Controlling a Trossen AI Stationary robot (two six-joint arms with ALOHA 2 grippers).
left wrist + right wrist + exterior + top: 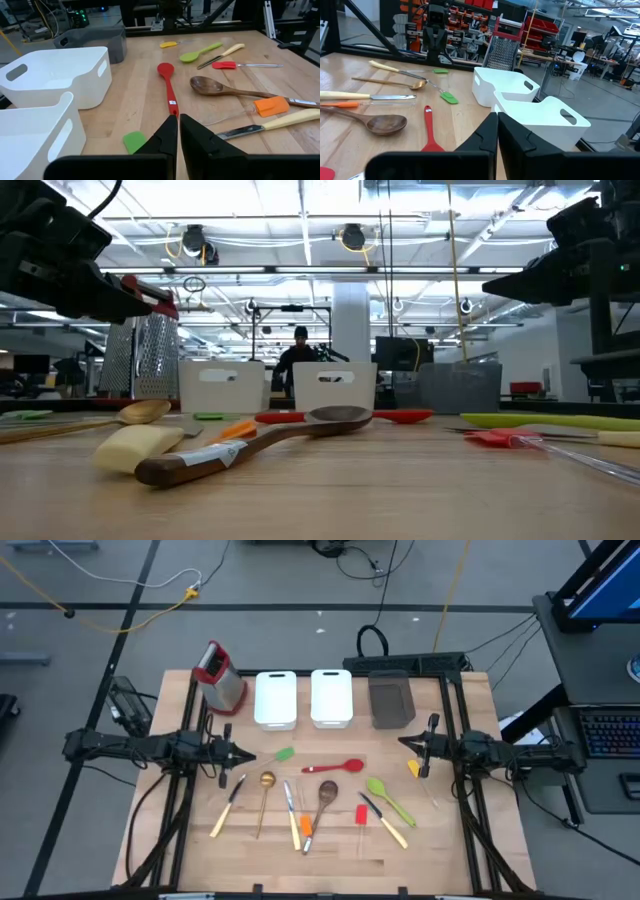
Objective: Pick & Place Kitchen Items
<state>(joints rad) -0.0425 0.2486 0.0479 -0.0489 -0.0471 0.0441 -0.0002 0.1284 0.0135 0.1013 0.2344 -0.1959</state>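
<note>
The kitchen items lie flat and scattered on the wooden table. They include a green spatula (284, 753), a red spoon (335, 767), a gold spoon (266, 783), a wooden spoon (325, 795), an orange spatula (305, 825), a red spatula (361, 815), a green spoon (388, 797), a yellow spatula (414, 769) and cream-handled knives (228, 808). My left gripper (245, 755) hangs shut above the table's left side, pointing at the green spatula (134, 141) and the red spoon (168, 85). My right gripper (405, 743) hangs shut above the right side, near the yellow spatula. Neither holds anything.
Along the far edge stand a red-topped metal grater (220, 675), two white trays (275, 698) (331, 697) and a grey tray (391, 700). A person (300, 360) stands far off in the room behind the table.
</note>
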